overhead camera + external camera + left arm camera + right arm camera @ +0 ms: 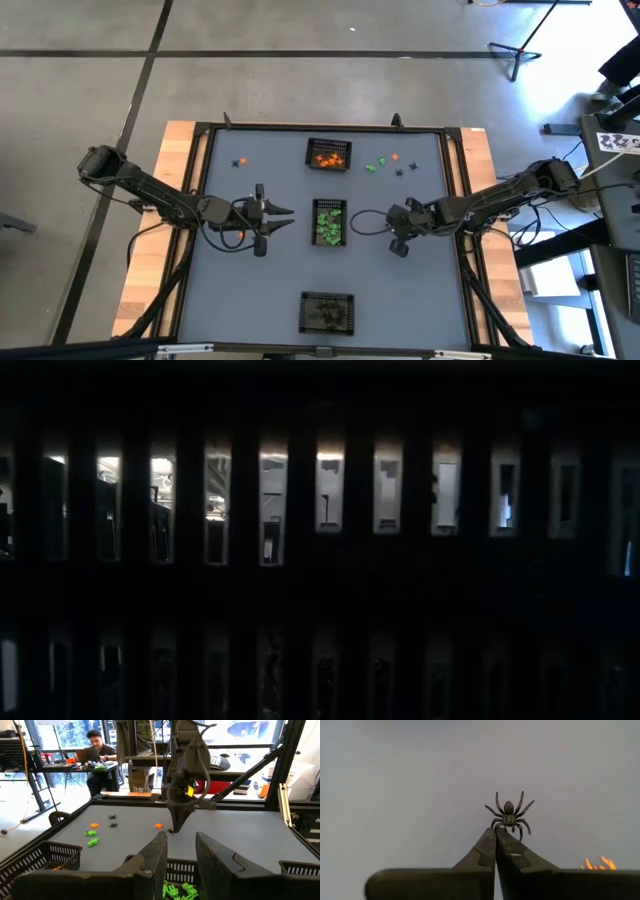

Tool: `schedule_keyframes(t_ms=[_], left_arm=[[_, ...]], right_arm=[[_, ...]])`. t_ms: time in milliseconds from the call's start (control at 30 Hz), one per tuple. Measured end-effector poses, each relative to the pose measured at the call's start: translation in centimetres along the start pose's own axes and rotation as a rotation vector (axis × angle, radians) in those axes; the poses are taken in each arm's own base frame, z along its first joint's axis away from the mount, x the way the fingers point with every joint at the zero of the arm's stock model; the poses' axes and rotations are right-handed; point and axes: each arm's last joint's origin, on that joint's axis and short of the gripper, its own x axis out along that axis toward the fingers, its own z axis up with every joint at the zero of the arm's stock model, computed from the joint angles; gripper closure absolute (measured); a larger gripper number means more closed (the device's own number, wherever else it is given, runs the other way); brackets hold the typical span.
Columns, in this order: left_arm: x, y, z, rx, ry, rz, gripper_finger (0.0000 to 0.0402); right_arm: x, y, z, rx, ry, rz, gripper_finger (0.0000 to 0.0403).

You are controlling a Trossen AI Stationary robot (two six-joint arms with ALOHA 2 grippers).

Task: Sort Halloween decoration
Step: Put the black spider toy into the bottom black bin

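Mostly, the low view is blocked by dark mesh bars. Right gripper (495, 831), at 3 o'clock from the green-filled wire basket (329, 222), has its jaws closed on a black plastic spider (509, 815) by its legs. Left gripper (285, 218), at 9 o'clock, holds jaws parted, empty.

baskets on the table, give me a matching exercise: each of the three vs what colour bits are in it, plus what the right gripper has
Things:
1. far basket
2. middle basket
3. near basket
4. right gripper

Contents or state:
a. green trinkets
b. shut on a black spider
c. orange trinkets
d. dark trinkets

Pairs: 1-c, 2-a, 3-d, 4-b
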Motion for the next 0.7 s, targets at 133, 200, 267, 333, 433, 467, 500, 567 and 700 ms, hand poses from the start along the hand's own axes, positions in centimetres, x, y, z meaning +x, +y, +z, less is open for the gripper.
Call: schedule_keyframes(t_ms=[133, 200, 267, 333, 433, 467, 500, 567, 700], left_arm=[[0.0, 0.0, 0.0, 0.0, 0.0, 0.0, 0.0308], [0.0, 0.0, 0.0, 0.0, 0.0, 0.0, 0.0308], [0.0, 0.0, 0.0, 0.0, 0.0, 0.0, 0.0308], [0.0, 0.0, 0.0, 0.0, 0.0, -0.001, 0.0308], [0.0, 0.0, 0.0, 0.0, 0.0, 0.0, 0.0308], [0.0, 0.0, 0.0, 0.0, 0.0, 0.0, 0.0308], [0.0, 0.0, 0.0, 0.0, 0.0, 0.0, 0.0308], [0.0, 0.0, 0.0, 0.0, 0.0, 0.0, 0.0308], [0.0, 0.0, 0.0, -0.001, 0.0, 0.0, 0.0308]], right_arm=[[-1.0, 1.0, 1.5, -0.026, -0.049, 0.064, 0.0401], [-1.6, 2.1, 2.4, -0.06, -0.103, 0.144, 0.0401], [-2.3, 3.4, 3.1, -0.093, -0.166, 0.244, 0.0402], [-3.2, 4.8, 3.7, -0.117, -0.228, 0.356, 0.0402], [-4.7, 7.0, 4.1, -0.163, -0.321, 0.509, 0.0402], [-5.3, 7.8, 4.2, -0.176, -0.354, 0.561, 0.0402], [-6.0, 8.6, 4.3, -0.189, -0.383, 0.613, 0.0402], [-7.4, 9.9, 4.5, -0.217, -0.43, 0.689, 0.0402], [-9.2, 12.1, 4.5, -0.273, -0.475, 0.727, 0.0402]])
